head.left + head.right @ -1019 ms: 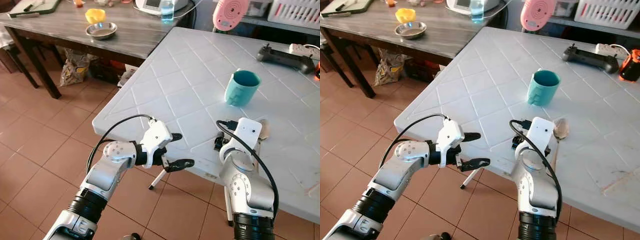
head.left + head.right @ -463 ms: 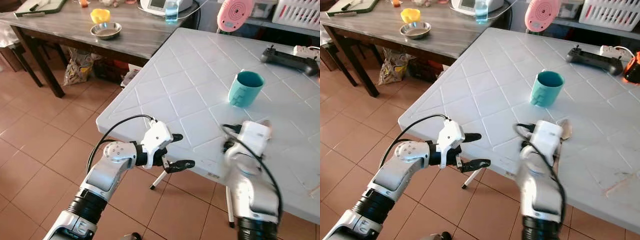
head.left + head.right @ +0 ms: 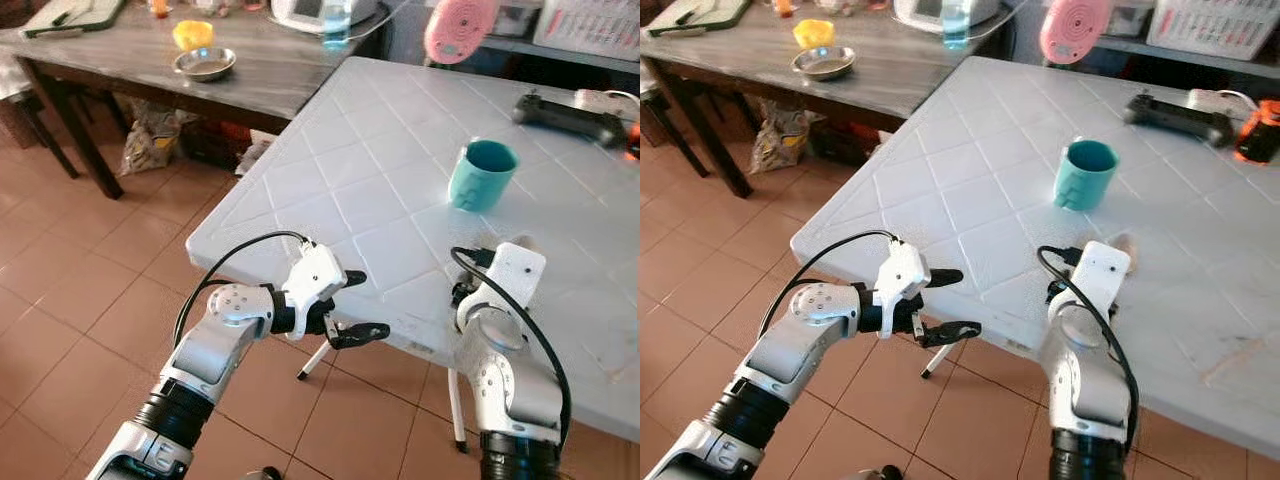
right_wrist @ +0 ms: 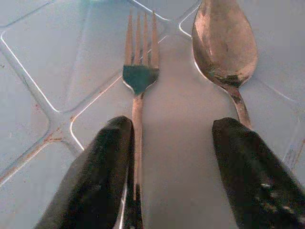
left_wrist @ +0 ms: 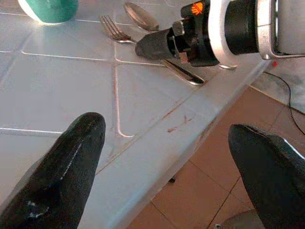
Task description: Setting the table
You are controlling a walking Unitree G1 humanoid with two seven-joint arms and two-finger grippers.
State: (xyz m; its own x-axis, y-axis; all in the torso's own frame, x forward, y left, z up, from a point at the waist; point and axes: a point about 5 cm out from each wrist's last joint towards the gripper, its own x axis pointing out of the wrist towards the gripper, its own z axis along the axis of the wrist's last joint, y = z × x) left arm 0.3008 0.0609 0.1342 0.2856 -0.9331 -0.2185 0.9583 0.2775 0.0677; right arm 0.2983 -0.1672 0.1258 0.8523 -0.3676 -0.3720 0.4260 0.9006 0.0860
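Shiny metal, the fork [image 4: 138, 86] and spoon [image 4: 224, 47] are being pointed straight ahead of the right tool [image 4: 171, 167], spread wide over them.

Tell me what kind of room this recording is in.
Probably a home dining or kitchen area: a white plastic table bearing a teal mug, fork and spoon, a wooden side table with a metal bowl, and a terracotta tile floor.
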